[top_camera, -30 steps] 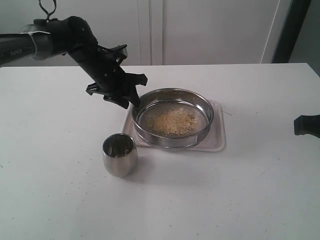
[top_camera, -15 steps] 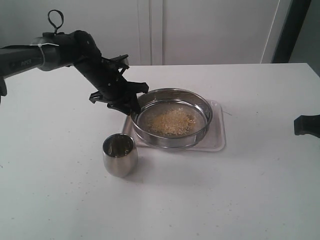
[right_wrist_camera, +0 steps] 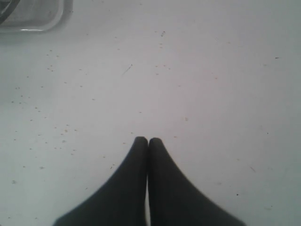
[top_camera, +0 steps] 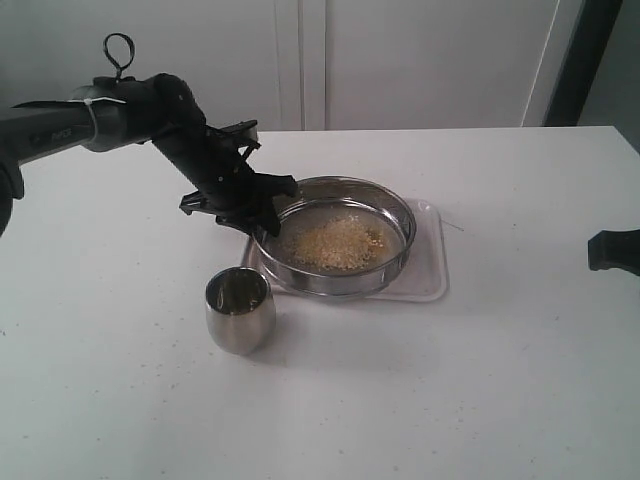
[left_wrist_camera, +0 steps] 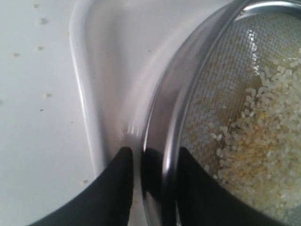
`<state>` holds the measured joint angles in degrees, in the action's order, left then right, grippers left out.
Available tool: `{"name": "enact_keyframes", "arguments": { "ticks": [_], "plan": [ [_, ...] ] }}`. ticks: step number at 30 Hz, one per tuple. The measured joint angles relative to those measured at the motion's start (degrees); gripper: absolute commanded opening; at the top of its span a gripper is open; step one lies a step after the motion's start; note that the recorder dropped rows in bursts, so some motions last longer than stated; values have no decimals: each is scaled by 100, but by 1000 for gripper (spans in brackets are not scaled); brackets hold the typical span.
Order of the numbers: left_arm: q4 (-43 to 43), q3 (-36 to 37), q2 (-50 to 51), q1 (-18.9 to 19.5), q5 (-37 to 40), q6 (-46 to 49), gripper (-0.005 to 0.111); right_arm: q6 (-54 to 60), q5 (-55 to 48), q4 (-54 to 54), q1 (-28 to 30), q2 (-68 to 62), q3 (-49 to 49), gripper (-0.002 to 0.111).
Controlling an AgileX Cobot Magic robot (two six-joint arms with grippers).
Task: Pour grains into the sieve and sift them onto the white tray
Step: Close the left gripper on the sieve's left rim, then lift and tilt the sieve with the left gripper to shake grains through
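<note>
The sieve [top_camera: 388, 262] is seen on the white tray [top_camera: 431, 272], its steel wall straddled by the closing left gripper [left_wrist_camera: 153, 150], one finger inside and one outside. The grains [top_camera: 335, 243] are heaped on the mesh. The right gripper [right_wrist_camera: 148, 140] is pressed together above the table [top_camera: 450, 390], well apart.

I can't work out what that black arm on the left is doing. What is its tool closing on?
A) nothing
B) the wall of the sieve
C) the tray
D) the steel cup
B: the left tool straddles the sieve wall, one side inside by the grains, the other outside over the tray; the cup stands apart.
</note>
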<state>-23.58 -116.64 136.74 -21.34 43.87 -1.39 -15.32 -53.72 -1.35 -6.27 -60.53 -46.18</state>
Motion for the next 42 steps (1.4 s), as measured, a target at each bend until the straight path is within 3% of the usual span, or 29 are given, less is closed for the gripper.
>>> {"name": "enact_keyframes", "arguments": {
  "ticks": [2, 7, 17, 28, 35, 42],
  "plan": [
    [0, 0, 20, 0, 0, 0, 29, 0, 0, 0, 0, 0, 0, 0],
    [22, -21, 29, 0, -29, -48, 0, 0, 0, 0, 0, 0, 0, 0],
    [108, -130, 44, 0, -109, -492, 0, -121, 0, 0, 0, 0, 0, 0],
    [146, -717, 48, 0, -240, -846, 0, -149, 0, 0, 0, 0, 0, 0],
    [464, -729, 48, 27, 302, -678, 0, -153, 0, 0, 0, 0, 0, 0],
    [186, -729, 37, -130, -266, -675, 0, -153, 0, 0, 0, 0, 0, 0]
  ]
}}
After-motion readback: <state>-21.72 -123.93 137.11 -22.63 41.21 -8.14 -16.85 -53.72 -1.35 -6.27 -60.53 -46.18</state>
